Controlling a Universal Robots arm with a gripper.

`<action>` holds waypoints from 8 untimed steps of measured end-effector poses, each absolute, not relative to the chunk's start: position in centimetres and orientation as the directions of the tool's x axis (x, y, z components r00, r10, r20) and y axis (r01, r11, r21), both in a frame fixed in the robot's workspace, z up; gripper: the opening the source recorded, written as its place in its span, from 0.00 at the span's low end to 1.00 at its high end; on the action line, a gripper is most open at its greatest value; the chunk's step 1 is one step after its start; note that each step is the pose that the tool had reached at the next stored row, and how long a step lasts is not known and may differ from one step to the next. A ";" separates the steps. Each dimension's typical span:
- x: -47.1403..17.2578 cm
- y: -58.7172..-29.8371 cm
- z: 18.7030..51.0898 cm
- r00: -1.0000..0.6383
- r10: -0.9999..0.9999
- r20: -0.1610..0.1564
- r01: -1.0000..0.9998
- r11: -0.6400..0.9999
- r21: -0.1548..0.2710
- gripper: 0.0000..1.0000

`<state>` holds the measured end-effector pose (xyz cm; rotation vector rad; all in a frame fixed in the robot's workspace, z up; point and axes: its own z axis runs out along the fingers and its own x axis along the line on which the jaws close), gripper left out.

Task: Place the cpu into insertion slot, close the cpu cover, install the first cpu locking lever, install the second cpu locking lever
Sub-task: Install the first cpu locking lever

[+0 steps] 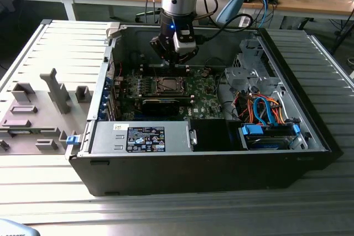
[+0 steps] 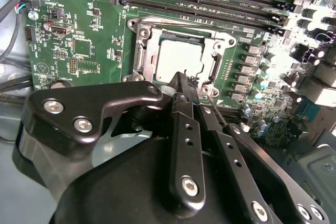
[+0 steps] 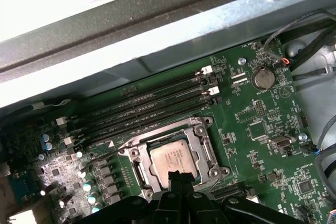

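Observation:
The cpu (image 2: 178, 59) lies flat in the insertion slot (image 1: 166, 85) on the green board, its silver-grey top showing (image 3: 170, 157). The cpu cover (image 2: 143, 51) is down around it, its metal frame (image 3: 202, 145) framing the chip. My gripper (image 2: 185, 80) is shut, with nothing seen between its fingertips. It hangs just over the socket's edge in both wrist views (image 3: 178, 176) and stands above the socket's far side in the exterior view (image 1: 171, 64). A thin wire lever (image 2: 216, 109) runs out from the socket corner beside the fingertips. Another thin lever (image 3: 100, 154) sticks out along the opposite side.
Black memory slots (image 3: 152, 106) run beside the socket. A long black card (image 1: 160, 105) lies in front of it, then a labelled power supply (image 1: 145, 138). Cables and a drive cage (image 1: 260, 106) are at the exterior view's right. Case walls (image 1: 102, 89) enclose everything.

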<state>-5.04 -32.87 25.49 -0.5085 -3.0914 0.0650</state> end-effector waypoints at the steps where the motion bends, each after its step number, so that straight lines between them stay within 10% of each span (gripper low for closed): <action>1: -5.0 -32.9 25.5 -0.949 0.317 0.001 0.316 0.948 -0.042 0.11; 8: -5.0 -32.9 25.5 -0.952 0.306 0.001 0.306 0.951 -0.042 0.11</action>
